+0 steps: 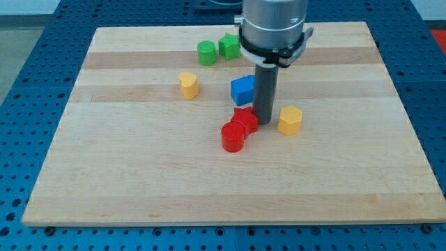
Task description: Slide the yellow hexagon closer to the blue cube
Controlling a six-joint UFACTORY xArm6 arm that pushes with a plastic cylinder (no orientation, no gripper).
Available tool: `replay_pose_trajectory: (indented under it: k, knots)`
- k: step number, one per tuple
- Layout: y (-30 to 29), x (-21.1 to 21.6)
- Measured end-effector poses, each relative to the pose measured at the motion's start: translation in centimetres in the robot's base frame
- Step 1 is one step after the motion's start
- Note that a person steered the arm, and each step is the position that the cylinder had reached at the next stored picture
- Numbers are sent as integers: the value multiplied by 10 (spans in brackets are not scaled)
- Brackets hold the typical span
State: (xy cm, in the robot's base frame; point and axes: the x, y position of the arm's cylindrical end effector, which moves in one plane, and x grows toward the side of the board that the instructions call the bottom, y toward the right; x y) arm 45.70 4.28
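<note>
**Yellow hexagon waits just right of the rod, with the push not yet lined up**

Yellow hexagon [290, 120] sits just to the view's right of the tip [263, 122], close to it; whether the two touch I cannot tell. This arm carries no claw at all. It ends in a plain dark rod, so there is nothing to clench or release, and the rod holds nothing.

Just to the view's left of the tip is a red block [245, 118] of uneven outline, seemingly touching a red cylinder [233, 137] a little lower and further left. The blue cube [242, 90] lies above and slightly left of the tip, near the rod's shaft.

As I read it, the step in hand is positioning. The tip stands on the cube's side of the hexagon, so a push from here would drive the hexagon away. The next move calls for rounding the hexagon to its lower right side, then pushing up and leftwards, without nudging the red pair.

Further out to the left sits a second yellow block [188, 85], and well above are a green cylinder [206, 53] and a green block [229, 46] side by side.

The worktop [348, 188] is pale striped wood, lying on a blue perforated base [14, 125].
</note>
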Motion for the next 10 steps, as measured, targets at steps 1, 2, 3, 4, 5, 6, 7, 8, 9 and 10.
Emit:
replay_pose_trajectory:
  k: [1,2,3,4,5,6,7,8,9,10]
  knots:
    - [-16,14]
    - [-28,29]
    - [-28,45]
    - [-3,52]
    - [51,48]
    - [89,36]
    - [76,25]
    - [48,23]
    - [38,20]
    - [52,5]
